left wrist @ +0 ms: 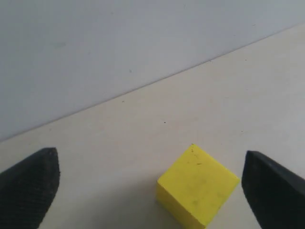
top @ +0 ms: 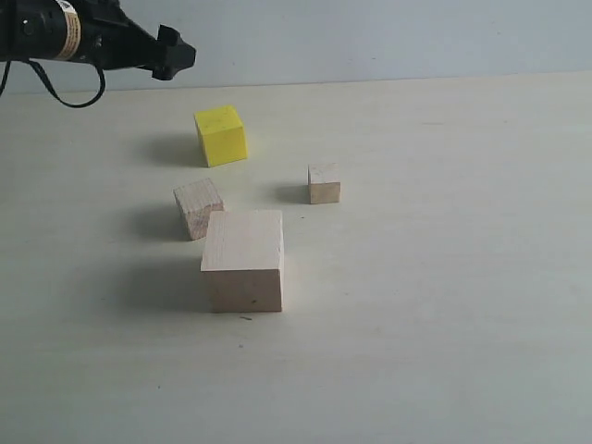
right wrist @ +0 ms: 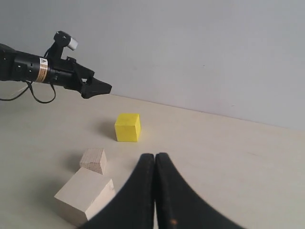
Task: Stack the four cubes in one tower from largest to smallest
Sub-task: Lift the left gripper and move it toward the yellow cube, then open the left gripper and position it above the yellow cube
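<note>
Pale wooden table top (top: 444,305), with a plain grey-white wall (top: 370,37) behind it. Four cubes are seen lying separately on the surface, none stacked. Large pale wood cube (top: 242,261) is set nearest the exterior camera. Smaller bare wood cube (top: 198,207) is placed just behind its left rear corner, turned at an angle; whether the two touch cannot be told. Bright yellow cube (top: 221,135) is found farther back, toward the wall. Smallest bare wood cube (top: 324,183) is set off to the right, well apart from the others. Left gripper (left wrist: 150,162) is held above the table near the yellow cube, fingers spread wide, nothing grasped. The yellow cube is framed between them with nothing in the way. Right gripper (right wrist: 155,160) is seen well apart from the cubes, fingers pressed together, empty.
</note>
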Robot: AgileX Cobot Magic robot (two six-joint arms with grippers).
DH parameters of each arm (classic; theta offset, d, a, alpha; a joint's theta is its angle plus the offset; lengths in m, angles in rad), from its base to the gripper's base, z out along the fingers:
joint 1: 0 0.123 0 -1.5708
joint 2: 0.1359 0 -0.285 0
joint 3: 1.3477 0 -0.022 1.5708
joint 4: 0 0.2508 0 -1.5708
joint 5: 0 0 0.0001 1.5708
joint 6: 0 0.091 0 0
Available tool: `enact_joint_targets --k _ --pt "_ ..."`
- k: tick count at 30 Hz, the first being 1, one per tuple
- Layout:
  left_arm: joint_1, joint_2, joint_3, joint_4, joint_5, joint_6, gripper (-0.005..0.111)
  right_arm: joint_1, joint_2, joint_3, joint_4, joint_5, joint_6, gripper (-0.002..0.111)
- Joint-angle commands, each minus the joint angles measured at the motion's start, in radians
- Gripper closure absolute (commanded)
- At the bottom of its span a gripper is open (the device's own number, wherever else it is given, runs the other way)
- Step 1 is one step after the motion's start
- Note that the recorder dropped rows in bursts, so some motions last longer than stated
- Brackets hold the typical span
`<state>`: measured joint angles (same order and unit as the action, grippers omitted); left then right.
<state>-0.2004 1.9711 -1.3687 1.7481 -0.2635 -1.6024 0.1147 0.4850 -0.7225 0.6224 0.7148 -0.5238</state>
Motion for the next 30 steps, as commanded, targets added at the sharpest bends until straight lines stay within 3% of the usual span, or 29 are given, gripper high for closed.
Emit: enact_joint_targets --k 1,6,11,16,18,24,30 --pt "-0.002 0.002 -0.007 -0.004 0.000 -0.072 0.001 0.002 0.002 -0.003 0.007 -0.001 0.013 0.108" --pt "-0.005 0.002 -0.007 -0.004 -0.029 -0.055 0.001 0.002 0.002 -0.003 0.007 -0.006 0.013 0.108" --pt "-0.009 0.002 -0.007 -0.004 -0.238 0.241 0.001 0.002 0.002 -0.003 0.007 -0.006 0.030 0.108" --pt "-0.020 0.002 -0.007 -0.004 -0.215 0.234 0.001 0.002 0.002 -0.003 0.007 -0.006 0.031 0.108" --pt "-0.020 0.002 -0.007 -0.004 -0.210 0.184 0.001 0.002 0.002 -0.003 0.007 -0.006 0.031 0.108" --pt "-0.020 0.002 -0.007 -0.004 -0.183 -0.174 0.001 0.002 0.002 -0.003 0.007 -0.006 0.031 0.108" --pt "-0.020 0.002 -0.007 -0.004 -0.241 -0.209 0.001 0.002 0.002 -0.003 0.007 0.000 0.030 0.108"
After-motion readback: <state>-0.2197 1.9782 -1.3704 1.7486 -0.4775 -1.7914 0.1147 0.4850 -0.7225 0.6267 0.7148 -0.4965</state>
